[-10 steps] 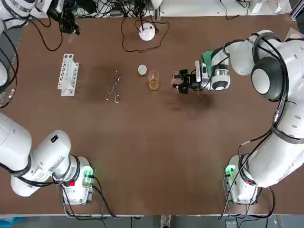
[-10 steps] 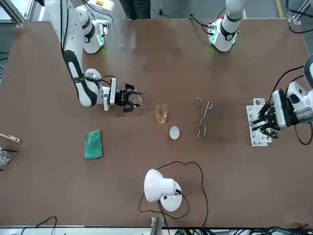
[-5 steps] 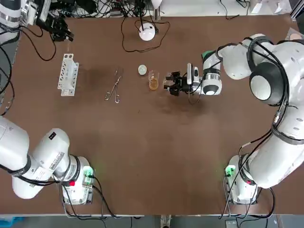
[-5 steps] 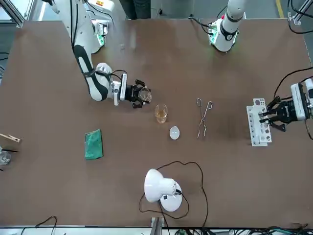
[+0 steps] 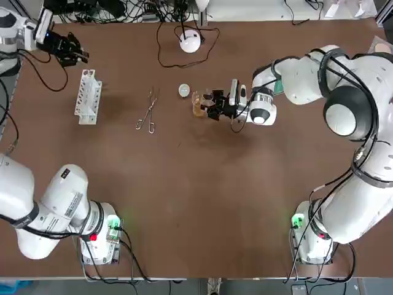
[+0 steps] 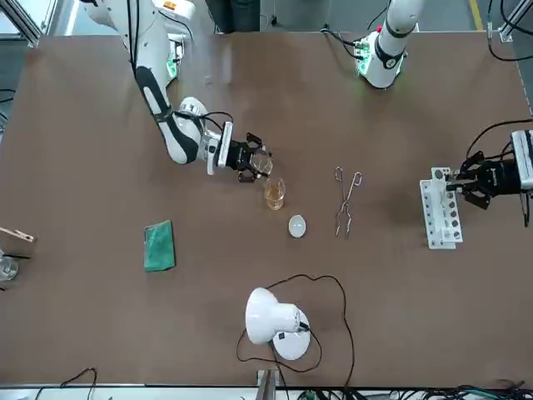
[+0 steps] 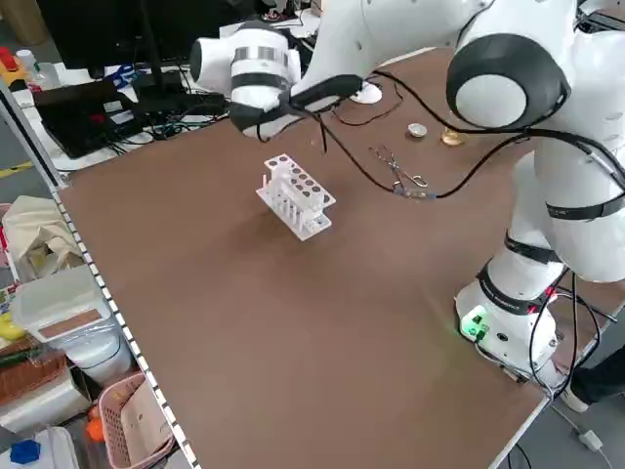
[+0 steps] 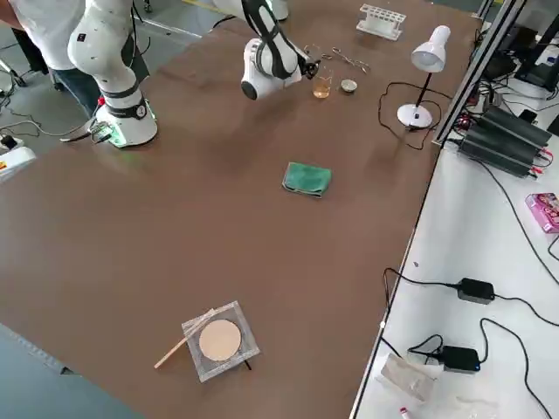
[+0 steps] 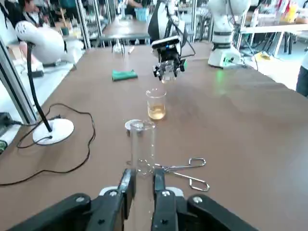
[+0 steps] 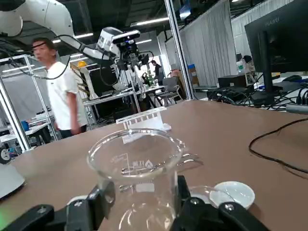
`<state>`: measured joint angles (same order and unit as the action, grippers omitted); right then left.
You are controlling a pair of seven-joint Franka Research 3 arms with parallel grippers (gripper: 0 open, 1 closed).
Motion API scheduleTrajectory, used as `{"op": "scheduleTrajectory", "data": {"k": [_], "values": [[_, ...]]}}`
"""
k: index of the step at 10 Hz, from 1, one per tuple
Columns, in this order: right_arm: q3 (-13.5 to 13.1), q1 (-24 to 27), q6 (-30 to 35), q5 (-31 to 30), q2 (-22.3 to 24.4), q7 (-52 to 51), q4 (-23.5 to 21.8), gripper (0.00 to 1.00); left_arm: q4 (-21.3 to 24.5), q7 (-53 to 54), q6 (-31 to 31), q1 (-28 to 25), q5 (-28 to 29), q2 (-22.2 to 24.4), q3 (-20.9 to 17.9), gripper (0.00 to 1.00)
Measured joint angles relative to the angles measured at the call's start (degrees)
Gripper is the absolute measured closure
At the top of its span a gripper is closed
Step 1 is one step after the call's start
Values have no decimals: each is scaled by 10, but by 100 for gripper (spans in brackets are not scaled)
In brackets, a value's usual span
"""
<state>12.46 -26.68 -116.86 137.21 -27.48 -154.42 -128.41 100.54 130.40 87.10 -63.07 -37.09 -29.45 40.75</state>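
The right tool point(image 5: 212, 104) is clamped on an empty beaker point(image 10: 137, 163), held just beside the amber beaker point(image 5: 198, 107), which stands upright near the middle of the table point(image 5: 202, 203). A white dish point(image 5: 183, 91) and tongs point(image 5: 147, 114) lie close by on the left. The left tool point(image 5: 73, 49) pinches a glass tube point(image 9: 143, 144) upright, just past the far end of the rack point(image 5: 88, 96), near the table's far left corner
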Motion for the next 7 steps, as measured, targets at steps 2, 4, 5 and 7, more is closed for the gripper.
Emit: {"op": "scheduleTrajectory", "data": {"k": [2,4,5,7], "values": [[14,-2,-9,24,0,5,4,41,-5,51,-14,-41,-4,-26,0,78],[17,-9,-10,37,0,20,5,41,-13,65,-17,-66,-35,-60,0,78],[17,-13,-10,43,0,28,9,41,-23,65,-17,-67,-48,-78,0,78],[17,-21,-20,61,0,50,19,41,-33,59,-17,-65,-67,-102,0,78]]}}
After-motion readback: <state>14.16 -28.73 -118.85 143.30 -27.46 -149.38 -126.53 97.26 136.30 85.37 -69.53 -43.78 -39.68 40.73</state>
